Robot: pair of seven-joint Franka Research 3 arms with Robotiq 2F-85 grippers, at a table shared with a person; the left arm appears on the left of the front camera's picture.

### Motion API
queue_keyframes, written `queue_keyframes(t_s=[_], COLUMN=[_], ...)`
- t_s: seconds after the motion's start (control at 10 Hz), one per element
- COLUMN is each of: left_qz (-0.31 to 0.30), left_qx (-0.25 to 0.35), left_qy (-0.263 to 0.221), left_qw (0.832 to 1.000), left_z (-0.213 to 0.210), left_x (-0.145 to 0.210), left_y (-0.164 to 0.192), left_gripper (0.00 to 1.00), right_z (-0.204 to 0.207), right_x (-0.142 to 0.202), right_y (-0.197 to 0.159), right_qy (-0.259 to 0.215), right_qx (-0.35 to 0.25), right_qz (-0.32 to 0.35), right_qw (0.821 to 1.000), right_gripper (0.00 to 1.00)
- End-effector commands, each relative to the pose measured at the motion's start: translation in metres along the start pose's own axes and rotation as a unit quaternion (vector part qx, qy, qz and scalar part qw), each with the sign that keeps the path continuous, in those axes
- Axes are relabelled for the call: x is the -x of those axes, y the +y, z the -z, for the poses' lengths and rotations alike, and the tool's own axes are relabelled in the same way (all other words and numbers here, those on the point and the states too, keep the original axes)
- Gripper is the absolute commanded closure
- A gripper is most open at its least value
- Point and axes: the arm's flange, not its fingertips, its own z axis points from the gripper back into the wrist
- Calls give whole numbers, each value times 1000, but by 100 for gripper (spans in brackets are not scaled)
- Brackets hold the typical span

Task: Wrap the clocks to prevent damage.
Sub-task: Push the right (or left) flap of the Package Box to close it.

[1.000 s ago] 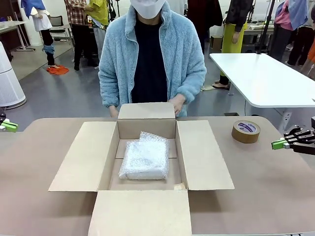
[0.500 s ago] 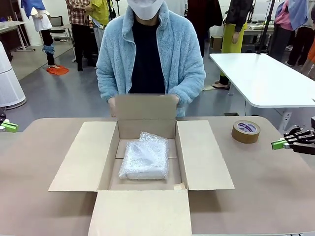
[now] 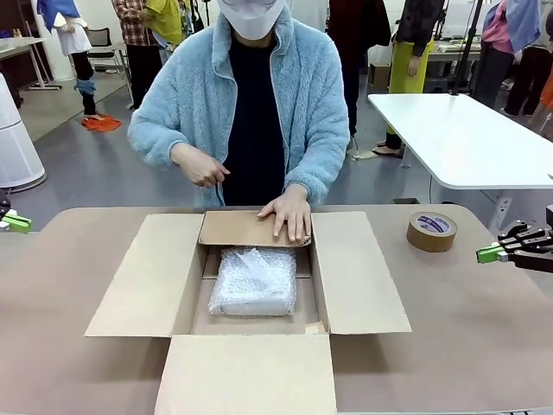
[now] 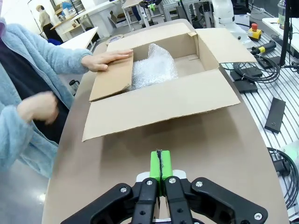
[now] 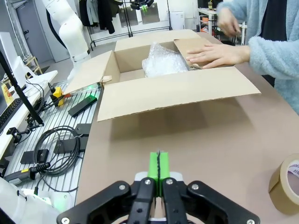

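One flap down since 0.5 s ago: far flap (image 3: 242, 229) pressed flat by person's hand (image 3: 291, 213). Wrapped clocks (image 3: 255, 281) lying in box (image 3: 147, 277); wrapping prob. done, closing begun. Pinched shut, empty: left tool (image 4: 160, 164), right tool (image 5: 159, 164).

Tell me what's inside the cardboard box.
One whitish bubble-wrap bundle lies on the floor of the cardboard box. The person's hand presses the far flap down over the bundle's far edge. The wrap hides its contents.
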Motion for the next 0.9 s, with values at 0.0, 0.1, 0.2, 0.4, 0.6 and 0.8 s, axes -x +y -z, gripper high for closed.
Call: queue_keyframes(t_s=[0.0, 0.1, 0.2, 0.4, 0.6, 0.8], left_qz=[2, 2, 2, 2, 2, 2], left_qx=[-4, -4, -4, -4, -4, -4], left_qy=[3, 3, 3, 3, 3, 3], left_qw=[1000, 1000, 1000, 1000, 1000, 1000], left_z=[-1, -1, -1, -1, -1, -1], left_x=[0, 0, 0, 0, 0, 0], left_y=[0, 0, 0, 0, 0, 0], left_gripper=[100, 100, 100, 100, 100, 100], right_z=[0, 0, 0, 0, 0, 0], right_x=[0, 0, 0, 0, 0, 0], right_y=[0, 0, 0, 0, 0, 0], right_qy=[-4, -4, -4, -4, -4, -4], right_qx=[-1, -1, -1, -1, -1, -1], right_qz=[0, 0, 0, 0, 0, 0], right_qw=[1000, 1000, 1000, 1000, 1000, 1000], right_gripper=[99, 99, 99, 99, 99, 99])
